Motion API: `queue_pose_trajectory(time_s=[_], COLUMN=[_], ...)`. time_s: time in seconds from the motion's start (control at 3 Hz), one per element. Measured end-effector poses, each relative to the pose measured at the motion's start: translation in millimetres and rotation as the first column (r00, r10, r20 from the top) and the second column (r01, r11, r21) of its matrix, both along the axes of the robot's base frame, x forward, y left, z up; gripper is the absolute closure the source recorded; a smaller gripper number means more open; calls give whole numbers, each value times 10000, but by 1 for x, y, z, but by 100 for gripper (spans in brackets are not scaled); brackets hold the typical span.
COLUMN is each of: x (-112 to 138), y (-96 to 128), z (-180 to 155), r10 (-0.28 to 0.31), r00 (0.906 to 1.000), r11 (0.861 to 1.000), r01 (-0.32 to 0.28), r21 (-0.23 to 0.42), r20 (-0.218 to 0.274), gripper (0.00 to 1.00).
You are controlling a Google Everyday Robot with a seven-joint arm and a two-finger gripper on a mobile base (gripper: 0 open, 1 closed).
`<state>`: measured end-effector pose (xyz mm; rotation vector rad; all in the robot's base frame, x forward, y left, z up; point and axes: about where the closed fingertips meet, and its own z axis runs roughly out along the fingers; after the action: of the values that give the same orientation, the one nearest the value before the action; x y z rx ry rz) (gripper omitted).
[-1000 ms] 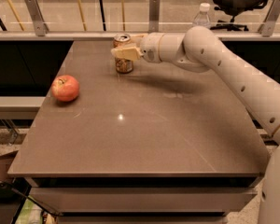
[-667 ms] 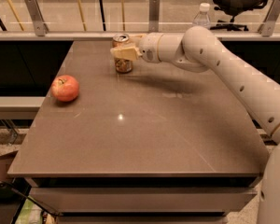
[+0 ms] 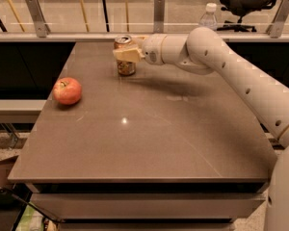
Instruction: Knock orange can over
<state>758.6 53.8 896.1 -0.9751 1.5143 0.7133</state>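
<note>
The orange can [image 3: 125, 66] stands upright near the far edge of the brown table [image 3: 149, 138], left of centre. Its silver top [image 3: 123, 40] shows above the gripper. My gripper [image 3: 127, 54] reaches in from the right and sits against the can's upper half, covering the middle of it. The white arm [image 3: 221, 61] stretches from the lower right across the table's far right part.
A red-orange apple [image 3: 67, 90] lies on the table's left side, apart from the can. A clear water bottle with a white cap [image 3: 208, 16] stands at the far right behind the arm. A railing with glass runs along the far edge.
</note>
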Motion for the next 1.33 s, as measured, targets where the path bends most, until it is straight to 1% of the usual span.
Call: queue_pose_trajectory(time_s=[0.33, 0.67, 1.33], x=[0, -5, -26], y=[0, -5, -29], z=[0, 0, 7], r10=[2, -156, -678], r00=[10000, 9998, 9971], r11=[10000, 9993, 9956], r01=[-2, 151, 653], r21=[0, -330, -671], r20=[0, -151, -354], gripper=[100, 100, 100])
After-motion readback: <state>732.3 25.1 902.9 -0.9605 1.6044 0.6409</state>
